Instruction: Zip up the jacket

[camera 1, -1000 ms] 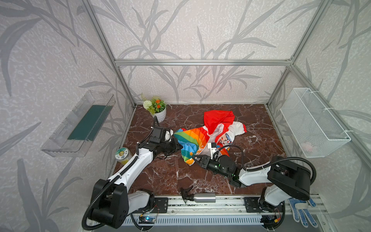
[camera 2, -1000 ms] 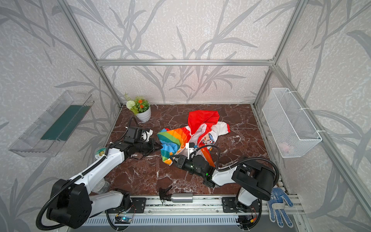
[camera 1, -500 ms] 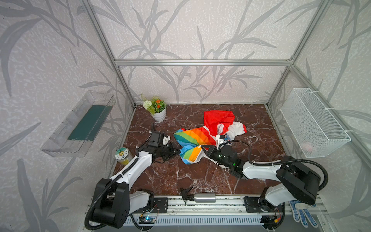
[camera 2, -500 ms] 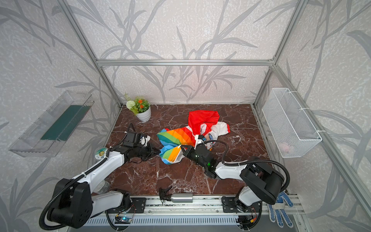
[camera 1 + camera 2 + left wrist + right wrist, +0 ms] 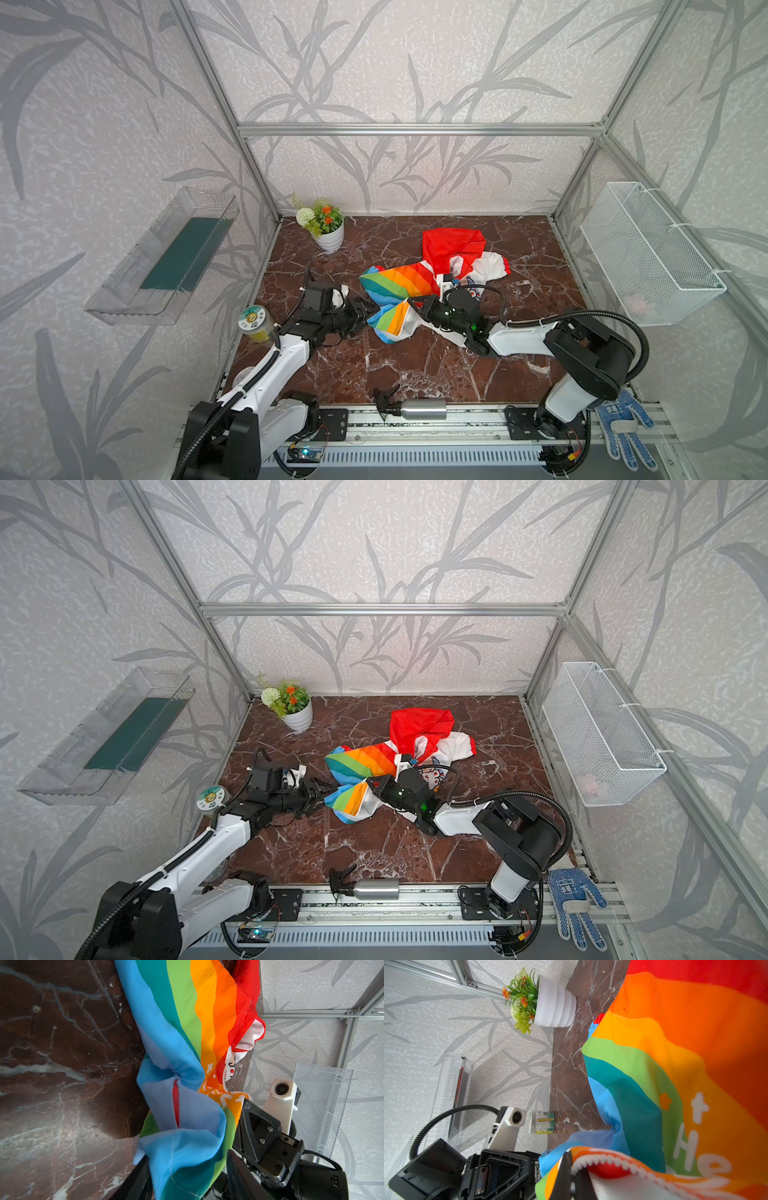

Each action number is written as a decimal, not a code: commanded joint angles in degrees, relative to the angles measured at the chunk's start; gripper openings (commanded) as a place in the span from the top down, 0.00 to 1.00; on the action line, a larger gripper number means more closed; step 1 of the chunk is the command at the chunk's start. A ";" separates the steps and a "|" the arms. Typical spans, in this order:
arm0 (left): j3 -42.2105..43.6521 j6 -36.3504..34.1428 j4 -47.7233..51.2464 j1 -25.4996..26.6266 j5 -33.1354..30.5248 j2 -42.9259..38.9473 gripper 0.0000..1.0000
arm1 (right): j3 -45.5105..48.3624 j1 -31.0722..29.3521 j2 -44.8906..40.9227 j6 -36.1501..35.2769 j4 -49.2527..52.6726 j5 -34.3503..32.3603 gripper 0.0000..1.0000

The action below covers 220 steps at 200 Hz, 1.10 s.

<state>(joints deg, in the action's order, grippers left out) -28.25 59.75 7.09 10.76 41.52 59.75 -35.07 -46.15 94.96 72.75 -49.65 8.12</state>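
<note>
Red hood (image 5: 451,247) points at the back wall, and the rest of the jacket (image 5: 399,286) is a crumpled heap in the middle of the table (image 5: 374,374). The rainbow side faces the left arm, so it's nowhere near zipped yet imo. What changed in the last second: the left gripper (image 5: 368,309) was pinched shut by the rainbow edge. It's now popped its jaws apart. The right gripper (image 5: 415,302) went the other way, clamping down tight and pulling in a bit from the front hem toward the middle of the heap. My read is that's a regrasp: right owns the jacket for now and left is lining up a fresh bite. The views really split here. Both top views only give you two black grippers nosing into the cloth from either side, with no clue what's actually pinched. The right wrist view settles it: the right gripper (image 5: 572,1171) has its tips closed on the edge with the white zipper teeth (image 5: 612,1162). The left wrist view shows the left fingers (image 5: 236,1167) spread with a blue fold hanging loose between them, nothing squeezed. No view shows whether those teeth have been joined up anywhere.
</note>
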 commanded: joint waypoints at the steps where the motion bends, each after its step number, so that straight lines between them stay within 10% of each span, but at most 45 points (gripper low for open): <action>1: 0.79 6.22 -5.20 0.07 1.45 -2.04 0.39 | -0.39 0.54 -0.22 1.74 -5.46 0.90 1.00; 108: 7.85 24.86 -27.02 2.77 0.22 -7.13 0.36 | 2.01 -0.21 0.65 9.27 -19.64 -1.75 1.00; 220: 6.61 31.79 -28.01 5.20 -2.56 -11.92 0.29 | -2.89 -1.13 0.94 10.46 -30.90 -4.47 1.00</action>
<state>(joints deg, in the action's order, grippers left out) -20.82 88.71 -18.79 15.49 40.29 49.43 -36.21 -46.89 96.44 83.02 -76.84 4.34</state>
